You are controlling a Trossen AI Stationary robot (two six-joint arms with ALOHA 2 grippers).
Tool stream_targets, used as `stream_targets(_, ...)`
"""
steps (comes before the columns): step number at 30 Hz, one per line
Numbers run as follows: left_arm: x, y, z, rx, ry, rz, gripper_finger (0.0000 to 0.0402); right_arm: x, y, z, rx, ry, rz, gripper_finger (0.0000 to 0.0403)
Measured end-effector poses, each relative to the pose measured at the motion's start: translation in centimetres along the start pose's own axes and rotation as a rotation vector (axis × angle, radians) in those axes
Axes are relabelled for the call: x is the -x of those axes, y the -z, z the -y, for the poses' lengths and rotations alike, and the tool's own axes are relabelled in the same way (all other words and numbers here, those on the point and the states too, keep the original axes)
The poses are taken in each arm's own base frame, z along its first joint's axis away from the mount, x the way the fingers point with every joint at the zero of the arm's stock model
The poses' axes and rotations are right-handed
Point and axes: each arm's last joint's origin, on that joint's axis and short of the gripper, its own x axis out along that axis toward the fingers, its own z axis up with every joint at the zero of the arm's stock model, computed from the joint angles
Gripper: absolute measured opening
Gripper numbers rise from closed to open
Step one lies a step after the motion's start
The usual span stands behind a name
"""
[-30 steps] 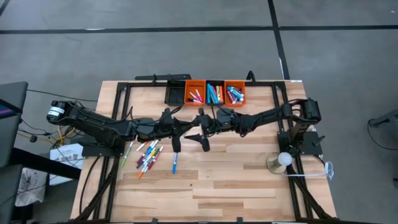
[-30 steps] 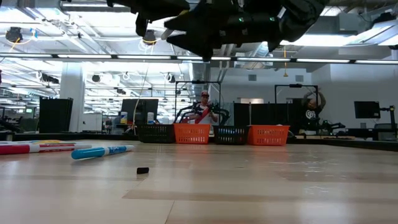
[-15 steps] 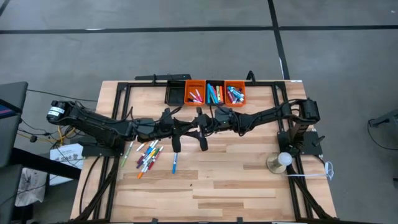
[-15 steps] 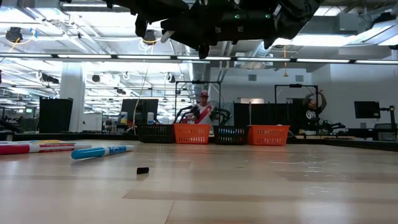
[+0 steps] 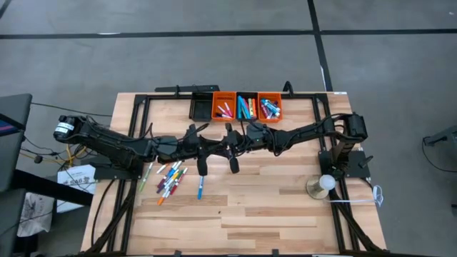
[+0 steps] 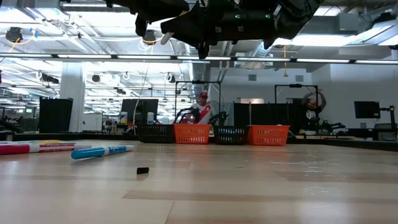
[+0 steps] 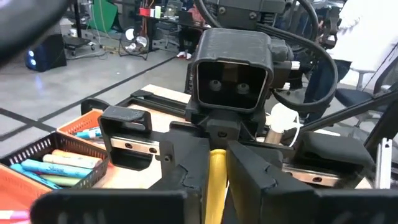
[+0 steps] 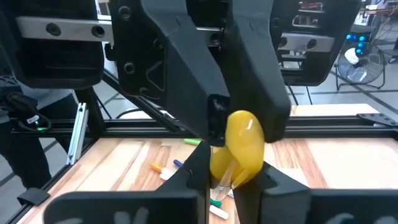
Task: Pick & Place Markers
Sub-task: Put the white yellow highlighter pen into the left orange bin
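Above the table's middle my two grippers meet nose to nose, my left gripper (image 5: 213,148) and my right gripper (image 5: 228,150), both shut on one yellow marker (image 8: 239,146). The marker also shows between my left fingers (image 7: 216,180). Loose markers (image 5: 168,178) lie on the table's left part, a blue one (image 5: 200,187) beside them. More markers fill the bins (image 5: 247,107) at the far edge. In the low view both grippers (image 6: 199,28) hang high above the wood. My left gripper pinches the yellow marker's shaft (image 7: 216,177) between its two fingers. The fingers are level and point toward the table's right; the marker lies along them, clear of the table. My right gripper pinches the marker's other end (image 8: 224,168) between its two fingers (image 8: 194,177). It comes level from the table's right.
Two orange bins and two black ones (image 5: 202,107) line the far edge. A blue marker (image 6: 102,151), a pink one (image 6: 37,148) and a small black piece (image 6: 143,170) lie on the wood. A round stand (image 5: 321,185) is at the right.
My right gripper has shut on the yellow marker: a second ago its fingers stood wide apart around my left gripper's tip. Both arms have kept their place, and the marker has stayed level in the air.
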Motion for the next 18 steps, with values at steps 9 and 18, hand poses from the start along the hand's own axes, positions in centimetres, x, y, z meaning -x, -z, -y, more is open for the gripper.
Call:
stream_targets(9, 0.2, 0.0, -0.1, -0.105, -0.003, -0.013, 0.0129, 0.1, 0.1, 0.6, -0.004, 0.014, -0.012, 0.0028)
stream_targets(18, 4.3, -1.9, -1.8, -0.069, -0.026, -0.092, 0.0211, 0.8, 0.8, 3.1, -0.04, 0.095, -0.083, 0.0028)
